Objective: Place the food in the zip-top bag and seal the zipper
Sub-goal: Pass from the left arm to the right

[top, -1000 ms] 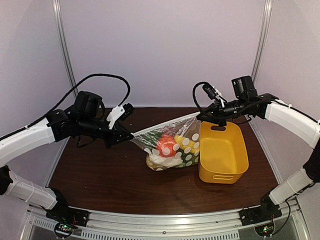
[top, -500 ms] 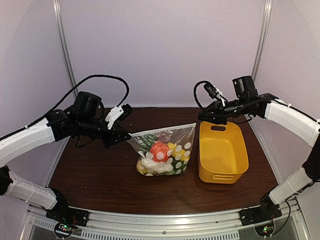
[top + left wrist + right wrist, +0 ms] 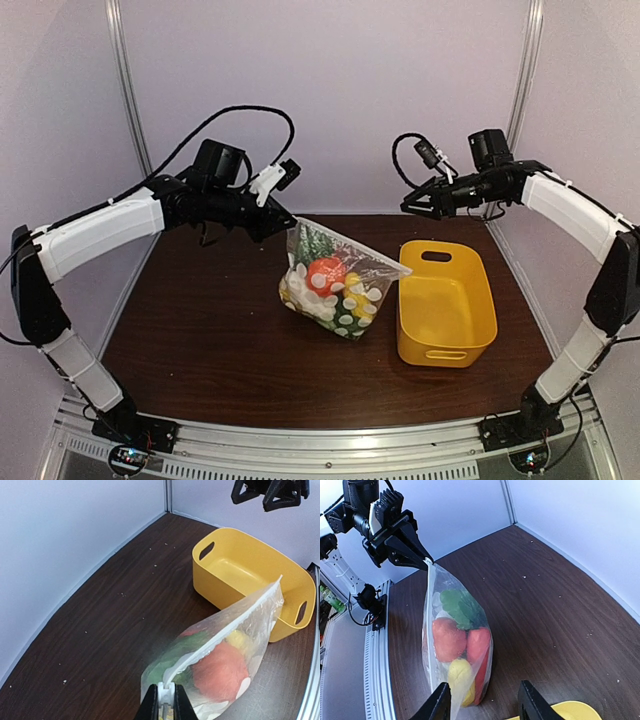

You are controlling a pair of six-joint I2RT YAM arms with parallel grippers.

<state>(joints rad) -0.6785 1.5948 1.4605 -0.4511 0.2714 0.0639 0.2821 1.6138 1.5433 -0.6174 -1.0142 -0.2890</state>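
left claw (image 3: 164, 703) clenched on the top corner of the zip-top bag (image 3: 340, 285), at one end of the zipper (image 3: 225, 630). a small white tab (image 3: 165, 692) sits pinched between its fingers. the bag hangs down and away from that claw, its bottom in the air above the desk (image 3: 200, 340), and the zipper edge slopes down toward the right claw (image 3: 410, 205).

food is inside the bag, below the left claw: red piece (image 3: 325, 272), green piece (image 3: 457, 607), yellow piece (image 3: 460, 675).

right claw released, fingers apart, gripping nothing. the bag's free corner is below it, not touching.

yellow basket (image 3: 445, 300) sits below the right claw, just beside the bag.
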